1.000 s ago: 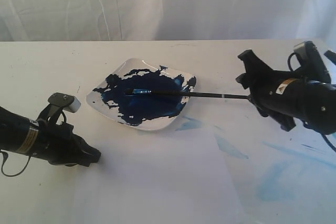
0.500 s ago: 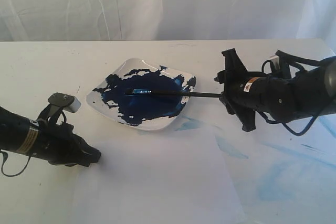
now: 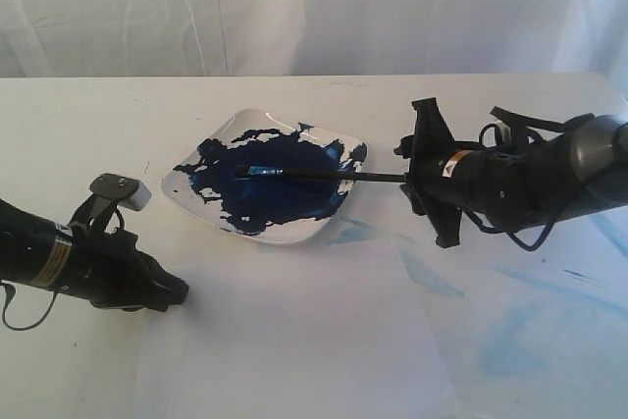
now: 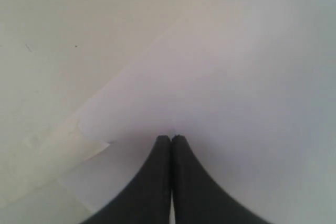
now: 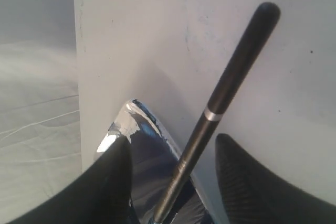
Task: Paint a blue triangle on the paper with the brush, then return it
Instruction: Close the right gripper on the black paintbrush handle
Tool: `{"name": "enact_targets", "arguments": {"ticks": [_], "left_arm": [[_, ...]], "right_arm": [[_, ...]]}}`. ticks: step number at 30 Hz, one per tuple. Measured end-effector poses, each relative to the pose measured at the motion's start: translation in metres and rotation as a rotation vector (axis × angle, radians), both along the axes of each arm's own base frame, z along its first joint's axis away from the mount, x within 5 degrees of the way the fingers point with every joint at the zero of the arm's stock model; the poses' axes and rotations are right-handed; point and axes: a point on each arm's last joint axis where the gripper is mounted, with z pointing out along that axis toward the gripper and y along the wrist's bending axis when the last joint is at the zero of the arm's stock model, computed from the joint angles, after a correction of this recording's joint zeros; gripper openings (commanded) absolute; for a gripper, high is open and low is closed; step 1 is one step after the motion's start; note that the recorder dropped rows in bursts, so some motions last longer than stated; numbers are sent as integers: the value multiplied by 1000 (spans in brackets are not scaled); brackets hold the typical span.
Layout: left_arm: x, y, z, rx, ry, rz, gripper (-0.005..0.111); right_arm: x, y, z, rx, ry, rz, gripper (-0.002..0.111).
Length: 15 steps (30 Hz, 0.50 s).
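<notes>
The brush (image 3: 324, 174) lies with its blue tip in the white dish (image 3: 294, 235), its black handle sticking out to the right over the rim. My right gripper (image 3: 407, 177) is open around the end of that handle. In the right wrist view the brush (image 5: 220, 98) passes between the fingers of the right gripper (image 5: 173, 139) with a gap on each side. My left gripper (image 3: 177, 291) is shut and empty, resting at the left edge of the paper (image 3: 294, 340). The left gripper (image 4: 171, 139) points over the bare paper (image 4: 236, 77). No blue triangle shows.
A dark blue paint pool (image 3: 275, 193) fills most of the dish, whose rim (image 5: 131, 116) shows in the right wrist view. Faint pale-blue smears (image 3: 510, 336) mark the table right of the paper. A white curtain hangs behind the table.
My right gripper has slid left along the brush handle toward the dish, still open. The brush and the left arm have not moved.
</notes>
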Motion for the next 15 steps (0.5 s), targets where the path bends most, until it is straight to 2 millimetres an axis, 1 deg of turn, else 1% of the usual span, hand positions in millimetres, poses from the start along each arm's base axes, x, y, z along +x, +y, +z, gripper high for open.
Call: {"name": "enact_targets", "arguments": {"ticks": [7,12,15], "left_arm": [[0,0,0,0,0,0,0],[0,0,0,0,0,0,0],[0,0,0,0,0,0,0]], "right_arm": [[8,6,-4,7,-2,10,47],[12,15,-13,7,9,24,47],[13,17,-19,2,18,26,47]]}}
